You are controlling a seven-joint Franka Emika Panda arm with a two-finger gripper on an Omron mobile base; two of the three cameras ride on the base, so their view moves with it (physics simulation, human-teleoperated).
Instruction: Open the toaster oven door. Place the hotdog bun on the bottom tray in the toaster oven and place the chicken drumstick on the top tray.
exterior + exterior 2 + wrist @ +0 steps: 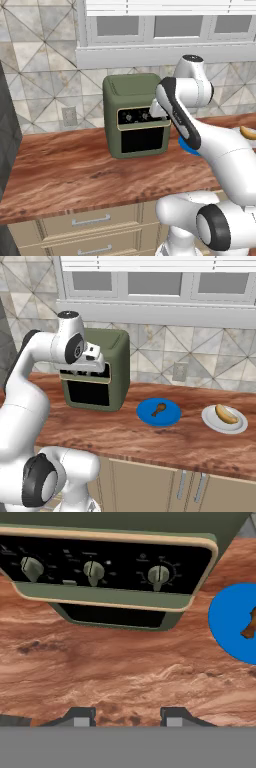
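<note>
Three small knobs line the black control strip of the olive-green toaster oven (132, 115), which stands on the wooden worktop (75, 175) against the tiled wall, its door (144, 139) shut and upright. The white arm reaches in from the front, and its tool (127, 716) hovers just before the control strip, above the door's top edge, looking down the oven's face. The two dark fingertips stand part-way apart with bare worktop between them; they grip nothing.

To the oven's right, a blue plate (159, 412) carries the chicken drumstick (159, 408), and farther right, well apart, a white plate (224, 420) holds the hotdog bun (226, 414).

By the look of it, the door is a stiff, framed panel with a dark glass window, hinged low to drop forward, so the tan-trimmed upper edge appears the sensible place to take hold; no separate handle can be made out. The glass seems better left untouched. The oven looks heavy enough to stay put under a gentle pull. The bun is likely soft and easily crushed; the drumstick seems firmer, possibly slippery.

Faint tick marks ring the knobs, but no brand, label or writing can be read.
</note>
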